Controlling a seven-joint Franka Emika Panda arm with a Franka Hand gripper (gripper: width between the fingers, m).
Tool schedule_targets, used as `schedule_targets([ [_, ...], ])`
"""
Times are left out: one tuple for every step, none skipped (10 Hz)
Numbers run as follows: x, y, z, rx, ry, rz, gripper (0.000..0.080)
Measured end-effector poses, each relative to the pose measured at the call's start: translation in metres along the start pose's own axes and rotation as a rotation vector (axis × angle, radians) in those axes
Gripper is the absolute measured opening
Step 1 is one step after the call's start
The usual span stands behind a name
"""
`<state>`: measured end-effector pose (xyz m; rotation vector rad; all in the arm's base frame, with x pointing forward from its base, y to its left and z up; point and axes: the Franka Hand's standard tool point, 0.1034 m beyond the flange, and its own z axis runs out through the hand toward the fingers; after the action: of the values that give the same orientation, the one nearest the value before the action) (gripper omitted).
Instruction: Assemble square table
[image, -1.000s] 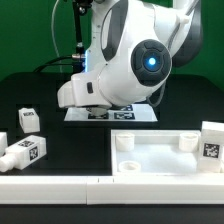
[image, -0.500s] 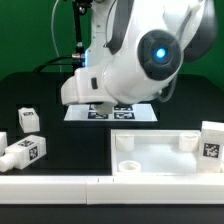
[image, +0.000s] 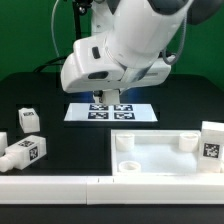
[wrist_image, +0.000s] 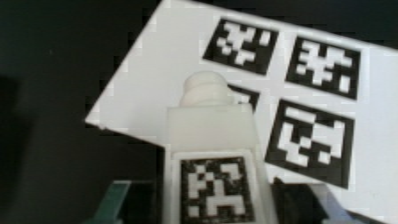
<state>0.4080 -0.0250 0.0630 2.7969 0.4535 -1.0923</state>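
Leg (wrist_image: 214, 140) is clamped between gripper (wrist_image: 206, 203) fingers over marker board (wrist_image: 157, 75); to be turned upright and carried to square panel (image: 165, 157) corner socket (image: 125, 143).

**Leg and fingers only partly seen**

In the wrist view the leg (wrist_image: 214, 150) runs off the frame edge. The fingers (wrist_image: 125, 203) beside it show only as blurred slivers. In the exterior view the marker board (image: 72, 114) is in plain sight.
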Motion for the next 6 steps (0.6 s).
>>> schedule_targets([
  [0.003,0.0,-0.005,-0.003,0.065,0.009,0.0284],
  [0.006,-0.005,-0.022,0.035,0.082,0.054,0.0284],
  [0.019,-0.008,-0.049,0.097,0.142,0.077,0.0284],
  [0.032,-0.004,-0.085,0.141,0.233,0.093,0.0284],
  [0.041,0.006,-0.106,0.136,0.316,0.085,0.0284],
  [0.045,0.011,-0.112,0.11,0.371,0.077,0.0284],
])
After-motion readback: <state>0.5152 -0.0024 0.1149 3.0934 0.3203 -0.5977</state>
